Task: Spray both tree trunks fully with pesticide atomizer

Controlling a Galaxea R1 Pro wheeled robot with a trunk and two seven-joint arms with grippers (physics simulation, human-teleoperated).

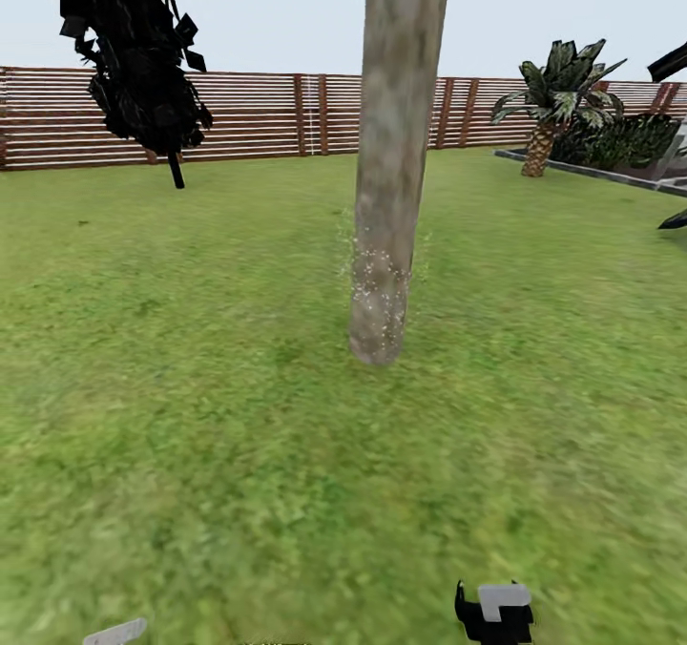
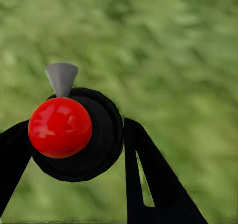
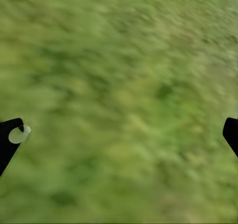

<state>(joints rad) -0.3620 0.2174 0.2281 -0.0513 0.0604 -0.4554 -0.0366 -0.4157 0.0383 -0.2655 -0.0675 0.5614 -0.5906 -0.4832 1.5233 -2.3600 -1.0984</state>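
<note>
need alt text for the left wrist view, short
The left gripper is shut on the pesticide atomizer, a round black body with a shiny red ball on it and a grey cone-shaped nozzle sticking out past it. Behind it lies blurred green grass.

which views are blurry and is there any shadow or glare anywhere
Head view: the thick grey-brown tree trunk is sharp, near grass smeared, no cast shadow at its base. Left wrist view: the glossy red ball-topped black atomizer held in the left gripper shows white highlights, grass blurred. Right wrist view: soft grass between the open right gripper fingers.
</note>
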